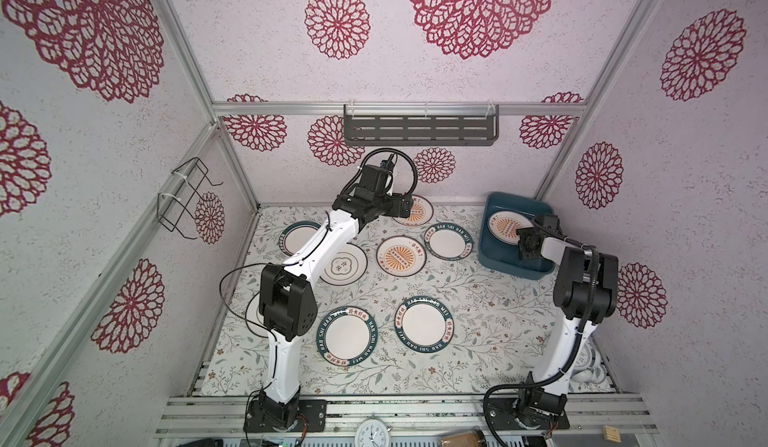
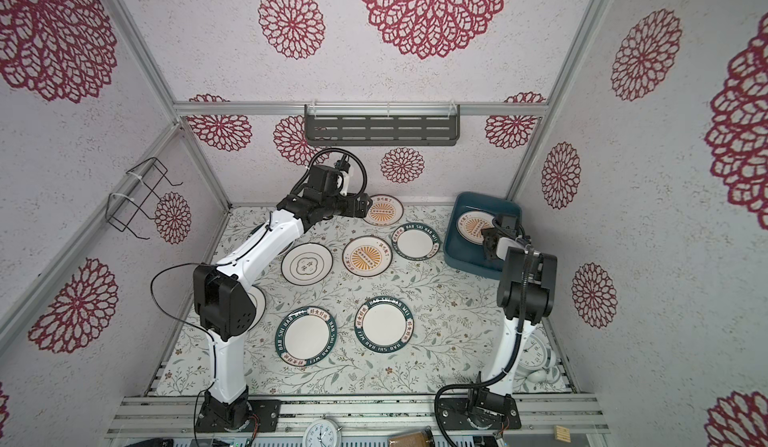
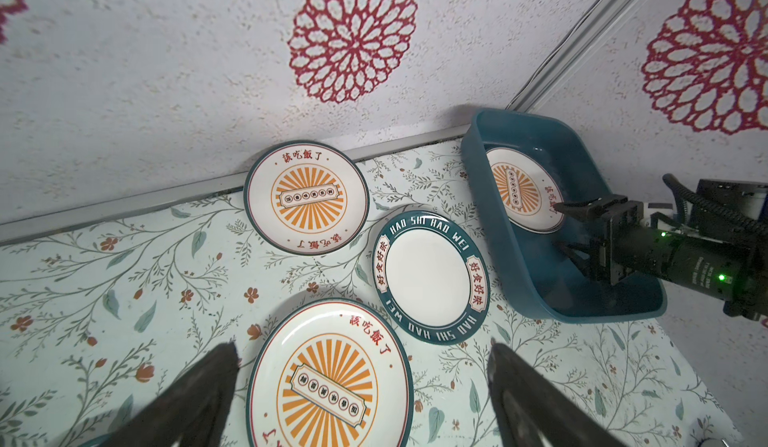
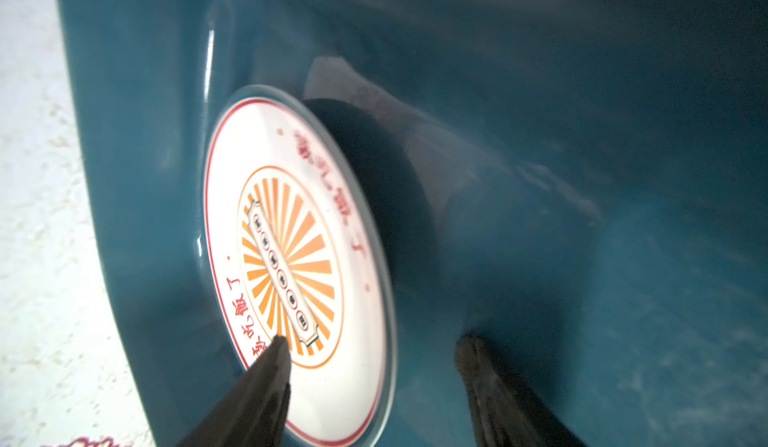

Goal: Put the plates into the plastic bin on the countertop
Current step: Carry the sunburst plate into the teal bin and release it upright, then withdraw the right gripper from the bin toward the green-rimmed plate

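Observation:
The dark teal plastic bin stands at the back right of the leafy countertop. One sunburst plate rests in its far end. My right gripper is inside the bin, open, its fingers straddling the plate's near edge without gripping it. My left gripper hangs open and empty above another sunburst plate. Several more plates lie on the countertop, among them green-rimmed ones and a clover one.
A sunburst plate lies against the back wall. The left arm covers parts of several plates. A grey slotted shelf hangs on the back wall and a wire rack on the left wall. A clock lies behind the right arm.

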Controlling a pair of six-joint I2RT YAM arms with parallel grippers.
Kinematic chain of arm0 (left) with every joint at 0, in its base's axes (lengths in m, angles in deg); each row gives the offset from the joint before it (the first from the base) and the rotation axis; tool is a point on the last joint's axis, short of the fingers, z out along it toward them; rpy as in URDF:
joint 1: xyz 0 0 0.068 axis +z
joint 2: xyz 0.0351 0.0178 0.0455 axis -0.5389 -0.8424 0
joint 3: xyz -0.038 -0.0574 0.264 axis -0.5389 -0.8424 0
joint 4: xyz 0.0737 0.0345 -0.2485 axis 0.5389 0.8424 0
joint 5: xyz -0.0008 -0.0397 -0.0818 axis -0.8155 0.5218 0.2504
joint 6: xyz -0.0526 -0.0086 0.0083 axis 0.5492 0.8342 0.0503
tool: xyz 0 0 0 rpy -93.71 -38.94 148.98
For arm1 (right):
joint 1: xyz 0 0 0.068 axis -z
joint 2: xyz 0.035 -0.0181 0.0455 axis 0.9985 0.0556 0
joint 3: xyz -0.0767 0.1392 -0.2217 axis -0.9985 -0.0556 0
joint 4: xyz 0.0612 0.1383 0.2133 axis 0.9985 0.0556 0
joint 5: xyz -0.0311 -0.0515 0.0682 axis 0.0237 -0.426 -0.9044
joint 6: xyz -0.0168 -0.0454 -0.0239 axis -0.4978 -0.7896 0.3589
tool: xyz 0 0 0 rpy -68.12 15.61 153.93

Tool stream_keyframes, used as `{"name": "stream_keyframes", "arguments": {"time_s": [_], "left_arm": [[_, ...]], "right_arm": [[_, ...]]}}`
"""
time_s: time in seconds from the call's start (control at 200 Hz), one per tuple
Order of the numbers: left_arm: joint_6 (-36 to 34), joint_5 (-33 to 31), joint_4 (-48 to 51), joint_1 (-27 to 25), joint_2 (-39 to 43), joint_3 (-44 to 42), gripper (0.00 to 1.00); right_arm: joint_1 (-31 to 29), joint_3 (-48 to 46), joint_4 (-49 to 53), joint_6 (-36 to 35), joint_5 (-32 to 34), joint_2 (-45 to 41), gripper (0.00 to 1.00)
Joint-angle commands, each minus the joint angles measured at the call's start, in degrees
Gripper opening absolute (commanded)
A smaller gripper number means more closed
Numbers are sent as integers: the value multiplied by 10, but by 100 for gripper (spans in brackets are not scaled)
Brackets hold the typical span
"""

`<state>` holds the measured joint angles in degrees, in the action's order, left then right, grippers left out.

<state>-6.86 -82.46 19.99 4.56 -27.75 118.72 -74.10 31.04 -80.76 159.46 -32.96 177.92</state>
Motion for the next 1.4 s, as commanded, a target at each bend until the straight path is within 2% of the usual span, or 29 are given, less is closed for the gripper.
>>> {"name": "stream_keyframes", "arguments": {"time_s": [0.0,0.14,0.215,0.38,0.485,0.655,0.801,0.871,1.001,1.241,1.336,1.391], "left_arm": [[5,-2,-16,3,34,-19,97],[10,-24,-5,2,44,-33,97],[15,-35,-5,0,79,-48,97],[62,-43,-12,-1,113,-93,97],[116,-47,-20,-6,143,-135,97],[191,-72,-25,-18,196,-218,97],[218,-108,-22,-36,246,-272,97],[228,-104,-32,-38,268,-297,97],[221,-107,-39,-38,300,-327,97],[154,-22,-22,-37,305,-339,97],[129,-1,-20,-36,302,-341,97],[115,7,-24,-37,302,-344,97]], "right_arm": [[1,12,45,-34,-18,-19,79],[-3,14,68,-80,-46,-51,87],[-7,9,66,-113,-62,-78,91],[-25,23,67,-191,-119,-116,92],[-56,35,102,-267,-117,-156,92],[-138,-18,102,-321,-121,-234,91],[-210,-100,92,-314,-136,-289,92],[-243,-140,98,-311,-162,-315,91],[-289,-229,125,-335,-163,-377,91],[-314,-365,171,-331,-161,-491,90],[-326,-428,155,-298,-167,-527,89],[-338,-457,155,-272,-144,-548,87]]}}
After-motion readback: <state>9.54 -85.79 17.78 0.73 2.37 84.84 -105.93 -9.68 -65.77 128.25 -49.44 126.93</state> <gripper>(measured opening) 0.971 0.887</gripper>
